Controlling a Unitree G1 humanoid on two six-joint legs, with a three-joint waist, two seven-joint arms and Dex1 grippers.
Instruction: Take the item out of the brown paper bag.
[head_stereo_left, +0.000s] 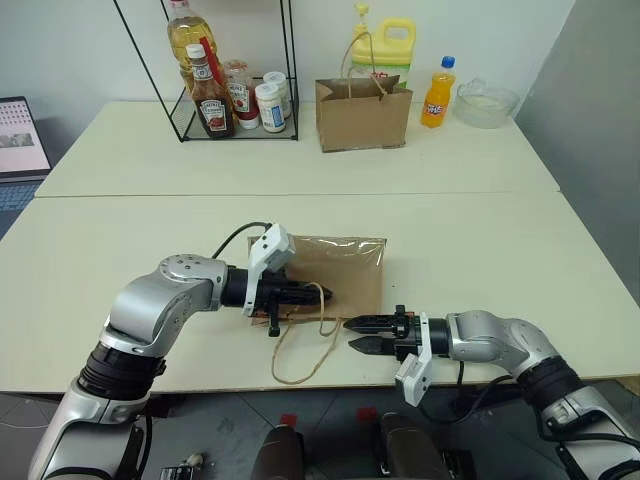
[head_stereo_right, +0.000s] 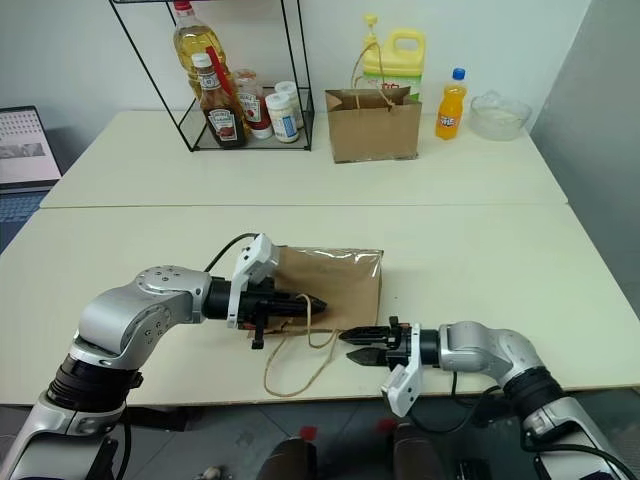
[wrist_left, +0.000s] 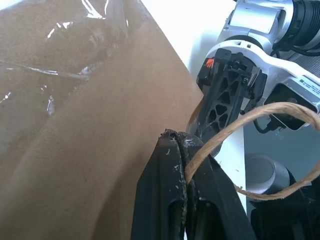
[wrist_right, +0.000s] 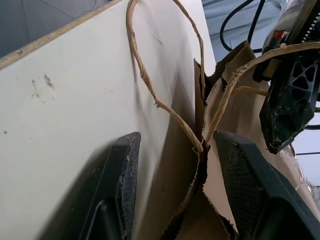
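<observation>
Lying flat on cream table (head_stereo_left: 480, 260): brown paper bag (head_stereo_left: 345, 265).

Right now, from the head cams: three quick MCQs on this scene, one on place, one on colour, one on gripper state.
1. Where is the flat brown paper bag?
A. inside the wire rack
B. on the near table, between the two grippers
C. beside the bowl

2. What colour is the orange soda bottle's cap?
A. blue
B. green
C. white

3. What is the left gripper doing?
A. hanging open above the table
B. holding a ketchup bottle
C. shut at the bag's mouth

Answers: 1 B, it lies on the near table; 2 A, blue cap; 3 C, fingers pressed together by the twine handle.
</observation>
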